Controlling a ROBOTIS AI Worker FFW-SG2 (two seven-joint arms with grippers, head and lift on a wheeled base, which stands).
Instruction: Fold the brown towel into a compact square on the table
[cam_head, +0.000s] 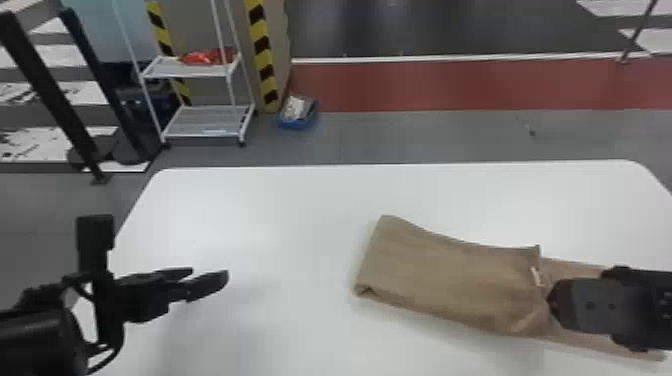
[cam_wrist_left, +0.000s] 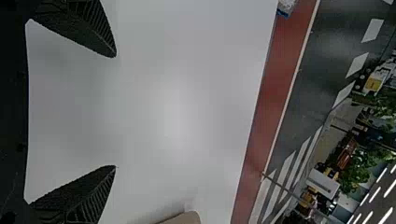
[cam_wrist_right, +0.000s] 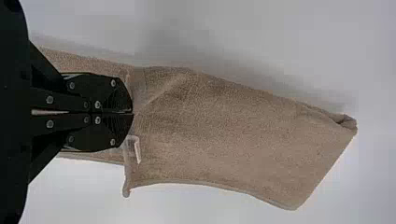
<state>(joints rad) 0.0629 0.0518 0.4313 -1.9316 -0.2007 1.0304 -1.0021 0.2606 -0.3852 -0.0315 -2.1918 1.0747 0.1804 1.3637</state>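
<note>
"Where does the fold stand?"

"On my right side of the white desk, the brown towel lies as a long, narrow strip, doubled over from its left end, the flap's edge stopping partway along the lower layer, which runs on beneath my right gripper."

"And that gripper?"

"Closed, its fingertips together at the flap's edge, pinching the cloth, I judge, from the creases fanning out there. My left gripper hangs wide open over the desk, holding nothing."

"So, a finished square?"

"No. I'd call it past halfway: the narrowing and one crosswise fold are made. The exposed tail remains to be brought in, and the edges squared up."
</note>
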